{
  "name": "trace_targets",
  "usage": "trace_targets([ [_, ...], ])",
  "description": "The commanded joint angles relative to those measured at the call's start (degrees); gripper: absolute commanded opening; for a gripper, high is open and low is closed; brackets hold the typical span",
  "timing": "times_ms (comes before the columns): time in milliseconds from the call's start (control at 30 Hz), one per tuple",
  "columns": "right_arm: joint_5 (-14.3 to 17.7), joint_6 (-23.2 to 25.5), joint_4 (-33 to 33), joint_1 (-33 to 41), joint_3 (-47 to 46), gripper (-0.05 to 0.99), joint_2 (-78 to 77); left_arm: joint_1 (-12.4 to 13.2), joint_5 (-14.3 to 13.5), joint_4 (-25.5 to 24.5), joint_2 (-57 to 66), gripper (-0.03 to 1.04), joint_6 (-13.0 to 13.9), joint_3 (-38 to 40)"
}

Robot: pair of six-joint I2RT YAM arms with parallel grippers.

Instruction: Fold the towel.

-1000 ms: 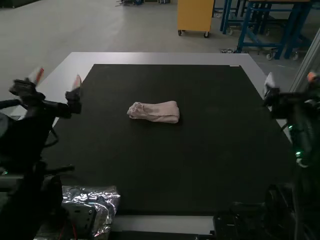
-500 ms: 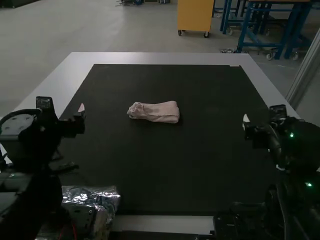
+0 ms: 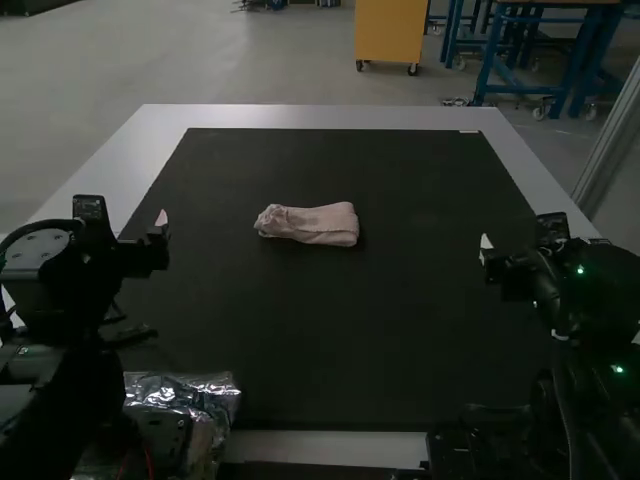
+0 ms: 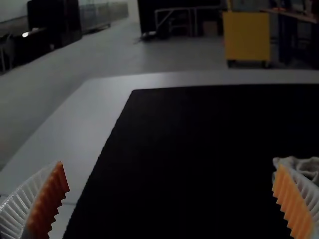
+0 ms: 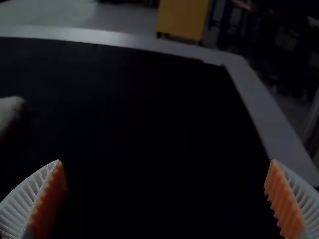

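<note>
While both claws stand wide apart at the sides, the towel (image 3: pixel 310 224) rests untouched between them

The towel lies on the black mat (image 3: pixel 300 330), a little left of its middle and somewhat toward the far edge. It is pale pink, gathered into a long, narrow bundle set crosswise, with its left end rumpled and its right end flatter and squarer. The light is dim, so the number of folds is hard to make out fairly.

The left gripper (image 3: pixel 125 212) is at the left side of the mat, well apart from the cloth. In the left wrist view its orange pads (image 4: pixel 286 199) face each other across a broad gap with nothing between them, and one finger partly covers the towel beyond it.

The right gripper (image 3: pixel 520 235) is over toward the mat's right side, also clear of the towel. Its two ribbed fingers (image 5: pixel 42 199) are spread just as widely in the right wrist view, holding nothing.

A pale table (image 3: pixel 320 116) borders the mat, and a crinkled silvery bag (image 3: pixel 208 392) lies at the near left, beside the left arm.
</note>
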Motion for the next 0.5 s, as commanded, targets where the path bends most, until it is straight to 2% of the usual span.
trace_targets([
  [0, -4.65, -0.11, -1.53, 0.2, -0.36, 0.91, -0.47, -0.05, -0.67, 0.26, -0.1, 0.97, 0.45, -0.32],
  [467, -5.71, -0.2, -1.88, 0.29, -0.36, 0.91, -0.47, -0.05, -0.67, 0.26, -0.1, 0.97, 0.54, -0.32],
])
